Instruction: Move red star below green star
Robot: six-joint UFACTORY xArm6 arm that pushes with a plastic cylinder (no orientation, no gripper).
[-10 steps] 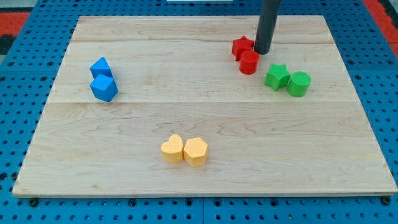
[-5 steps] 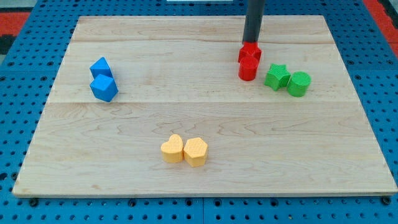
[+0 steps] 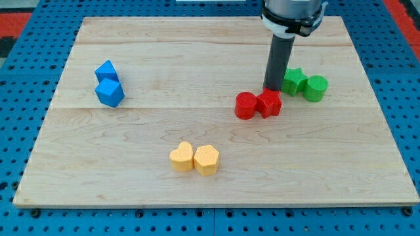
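The red star lies right of the board's middle, touching a red cylinder on its left. The green star sits up and to the right of the red star, with a green cylinder touching its right side. My tip stands at the red star's top edge, just left of the green star. The rod rises toward the view's top.
Two blue blocks sit stacked close together at the view's left. A yellow heart and a yellow hexagon-like block lie side by side near the bottom middle. The wooden board rests on a blue pegboard.
My tip moved down the view, pushing the red star and red cylinder down from near the top to lower left of the green star. The cylinder ended left of the star.
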